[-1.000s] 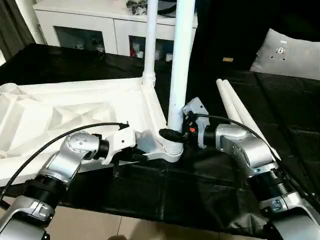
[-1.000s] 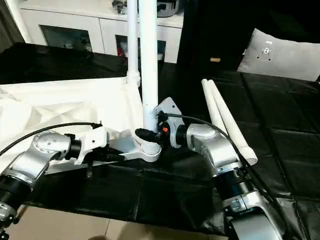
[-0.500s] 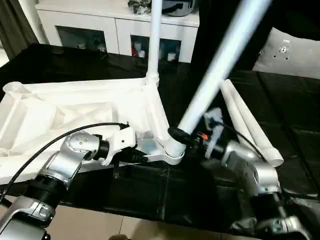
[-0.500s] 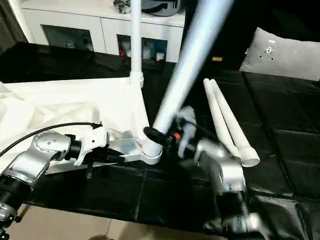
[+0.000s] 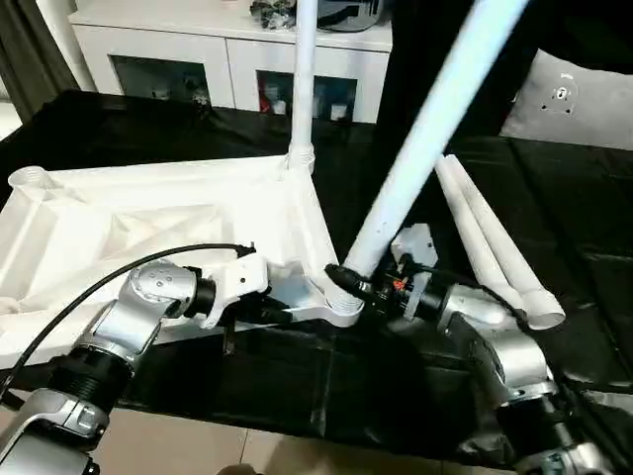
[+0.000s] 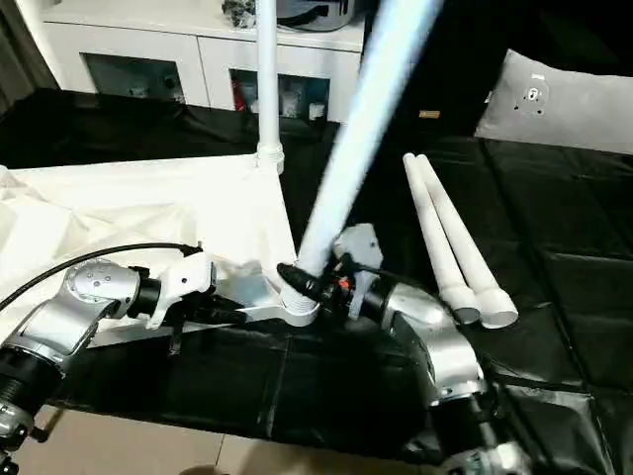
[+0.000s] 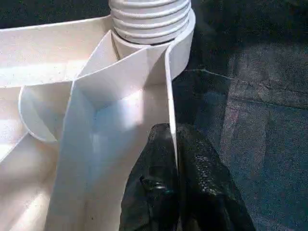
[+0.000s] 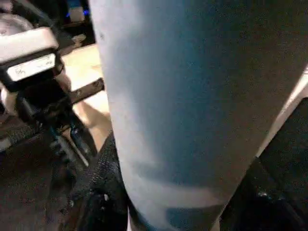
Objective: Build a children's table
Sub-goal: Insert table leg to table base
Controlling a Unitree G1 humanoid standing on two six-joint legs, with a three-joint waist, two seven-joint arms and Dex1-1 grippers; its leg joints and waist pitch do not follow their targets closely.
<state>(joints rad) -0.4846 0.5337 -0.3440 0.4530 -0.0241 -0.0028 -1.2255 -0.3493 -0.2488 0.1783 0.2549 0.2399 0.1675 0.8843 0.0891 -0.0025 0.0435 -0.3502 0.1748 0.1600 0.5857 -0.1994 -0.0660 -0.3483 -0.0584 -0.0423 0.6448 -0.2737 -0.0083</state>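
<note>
White label on left tool (image 8: pixel 29 67): print unreadable, no brands legible.

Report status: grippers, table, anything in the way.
Left gripper shut on tabletop rim. Right gripper grips tilted leg at corner socket. Two spare legs alongside.

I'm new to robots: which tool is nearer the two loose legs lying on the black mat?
Right. The right tool grips the tilted leg at the corner socket, just beside the two loose legs. The left tool pinches the tabletop's rim, farther away.
</note>
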